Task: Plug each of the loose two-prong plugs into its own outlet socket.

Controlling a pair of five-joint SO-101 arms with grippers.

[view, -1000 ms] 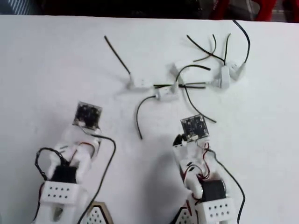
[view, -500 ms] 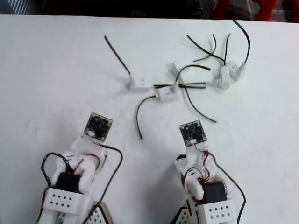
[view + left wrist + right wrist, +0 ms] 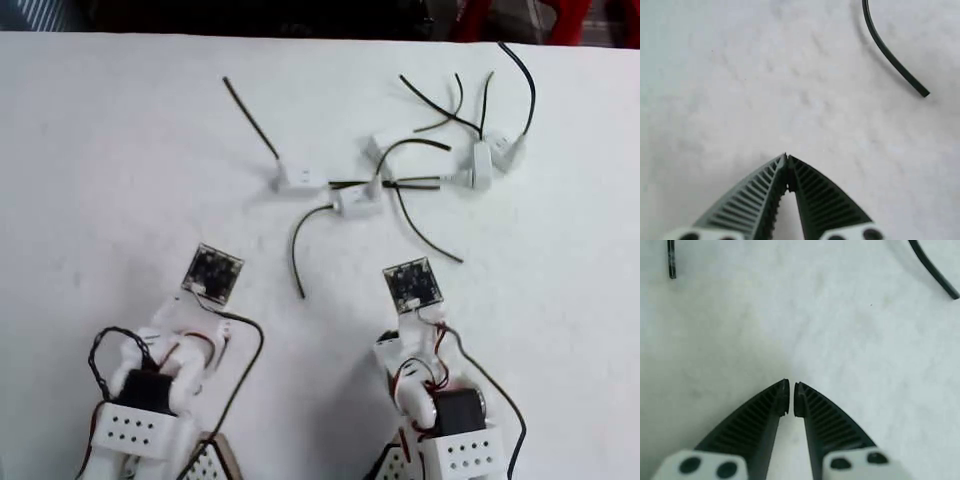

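Several white plug and socket pieces with black cords lie in a cluster at the far middle of the table: one (image 3: 300, 180), another beside it (image 3: 355, 202), and more to the right (image 3: 482, 165). My left arm (image 3: 212, 273) and right arm (image 3: 413, 285) sit on the near side, well short of the cluster. The left gripper (image 3: 787, 162) is shut and holds nothing, just above bare table, with a cord end (image 3: 922, 91) ahead of it. The right gripper (image 3: 791, 392) is shut with nothing in it; cord ends (image 3: 671, 270) (image 3: 950, 292) lie ahead on either side.
Loose black cords (image 3: 295, 255) (image 3: 430, 235) trail from the cluster toward the arms. Another cord (image 3: 250, 115) runs off to the far left. The white tabletop (image 3: 100, 170) stretches out to the left, and its far edge meets a dark background.
Both arms have pulled back toward the near edge since one second ago, the left one also shifting right. Over the last half second they hardly moved. The plugs and sockets stayed put.
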